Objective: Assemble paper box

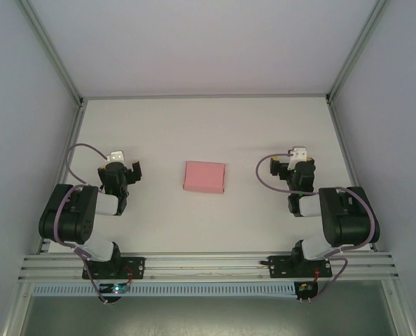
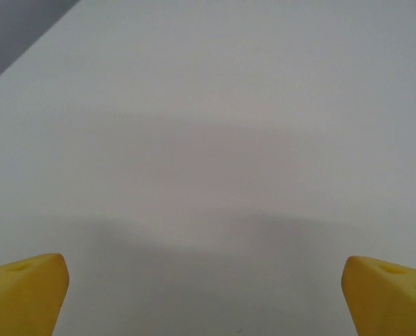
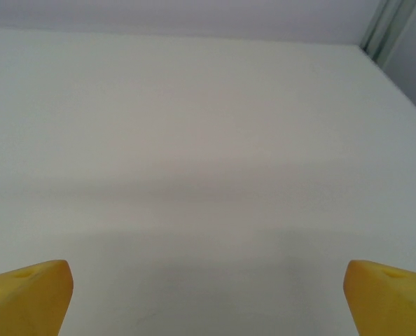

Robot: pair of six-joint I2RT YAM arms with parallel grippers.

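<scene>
I count one paper box and two grippers: left gripper and right gripper, jaws spread wide, empty.

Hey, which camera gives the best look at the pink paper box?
The top external view: the pink paper box lies whole on the table, midway between the left arm and right arm. The wrist cameras face white table past their yellow fingertips.

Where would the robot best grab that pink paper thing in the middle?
Probably the right edge of the paper box, coming from the right gripper: it lies flat on the table, so only an edge can be pinched, and that one looks raised.
</scene>
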